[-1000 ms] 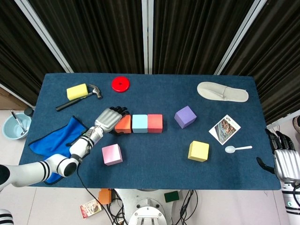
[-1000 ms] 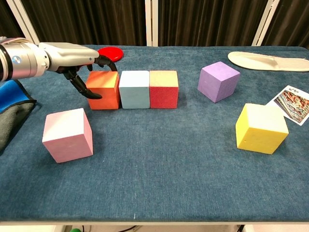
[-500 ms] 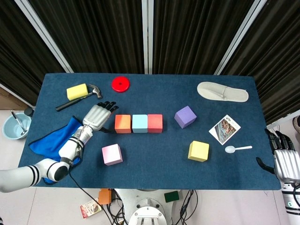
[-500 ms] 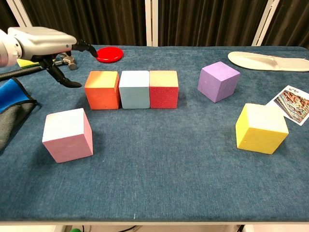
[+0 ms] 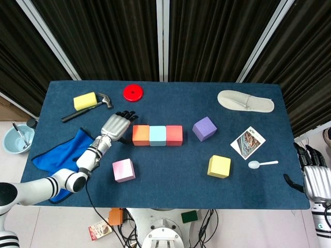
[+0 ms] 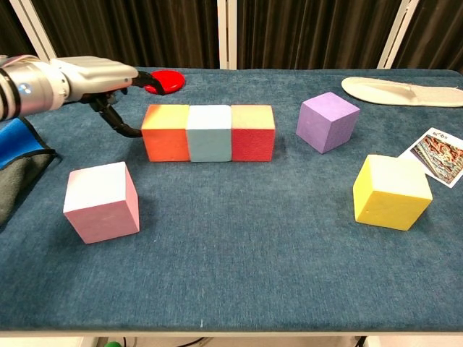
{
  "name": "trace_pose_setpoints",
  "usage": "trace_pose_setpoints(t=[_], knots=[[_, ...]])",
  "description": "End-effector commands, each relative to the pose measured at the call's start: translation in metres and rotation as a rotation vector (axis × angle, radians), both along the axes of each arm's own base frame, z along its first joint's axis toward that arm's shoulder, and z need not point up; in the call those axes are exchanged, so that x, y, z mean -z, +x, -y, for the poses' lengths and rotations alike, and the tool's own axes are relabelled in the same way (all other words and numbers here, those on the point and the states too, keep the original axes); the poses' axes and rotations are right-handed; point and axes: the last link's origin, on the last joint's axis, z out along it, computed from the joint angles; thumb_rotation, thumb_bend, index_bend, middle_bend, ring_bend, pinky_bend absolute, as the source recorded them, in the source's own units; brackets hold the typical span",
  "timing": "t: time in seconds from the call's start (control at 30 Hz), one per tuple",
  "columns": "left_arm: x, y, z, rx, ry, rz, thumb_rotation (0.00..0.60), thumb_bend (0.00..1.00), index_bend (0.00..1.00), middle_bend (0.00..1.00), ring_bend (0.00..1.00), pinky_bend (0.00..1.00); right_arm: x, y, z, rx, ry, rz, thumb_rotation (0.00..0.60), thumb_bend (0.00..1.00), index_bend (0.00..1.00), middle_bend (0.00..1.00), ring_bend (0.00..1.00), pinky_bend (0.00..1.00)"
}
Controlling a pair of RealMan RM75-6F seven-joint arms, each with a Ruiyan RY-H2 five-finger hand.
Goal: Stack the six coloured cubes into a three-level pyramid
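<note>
Nudged right, the orange cube [image 6: 166, 131] now closes a tight 3-cube base; left hand [image 5: 116, 126] open beside it. Pink [image 6: 100, 201], purple [image 6: 328, 121], yellow [image 6: 393, 191] remain unstacked.

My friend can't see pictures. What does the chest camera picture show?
Three cubes, orange, light blue and red, sit pressed together in a row on a blue table, with the robot's left hand at the orange end. Pink, purple and yellow cubes sit apart.
</note>
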Motion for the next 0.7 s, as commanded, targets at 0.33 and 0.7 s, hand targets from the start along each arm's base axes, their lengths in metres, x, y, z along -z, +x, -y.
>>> trace_pose_setpoints(t=[0.33,0.7], knots=[[0.0,-0.004,-0.006,-0.001,0.003,-0.017,0.436,0.21,0.13,0.07,0.1,0.22,-0.001,-0.002,0.0,0.004,0.0,0.0,0.6,0.22,0.05,0.14,0.06,0.12],[-0.061,-0.03,0.013,-0.055,0.131,0.073,0.494,0.21,0.13,0.07,0.1,0.21,0.009,0.016,0.019,-0.079,0.108,0.019,0.6,0.22,0.05,0.14,0.07,0.12]])
